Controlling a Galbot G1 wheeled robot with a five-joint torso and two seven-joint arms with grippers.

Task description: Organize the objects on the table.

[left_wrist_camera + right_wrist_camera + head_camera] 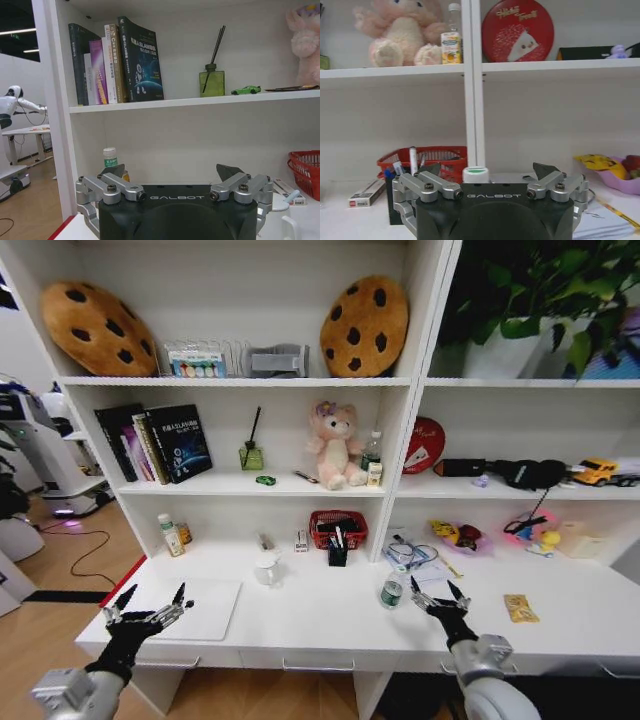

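Observation:
A slim white board [203,609] lies flat at the left end of the long white table [320,615]. My left gripper [152,593] hangs open over the board's near left corner, nothing between its fingers; in the left wrist view the left gripper [171,172] faces the shelf wall. My right gripper [434,587] is open above the table's right half, just right of a small green-capped bottle [392,592]. A black cup [338,554] holding pens [412,159] stands in front of the red basket. In the right wrist view the right gripper [486,170] is empty.
A white mug [267,568] stands mid-table, with a red mesh basket [338,528] behind it at the wall. A yellow packet [520,608], papers [425,565] and toys [458,535] lie to the right. Two small bottles [172,536] stand at the left wall. Shelves rise behind the table.

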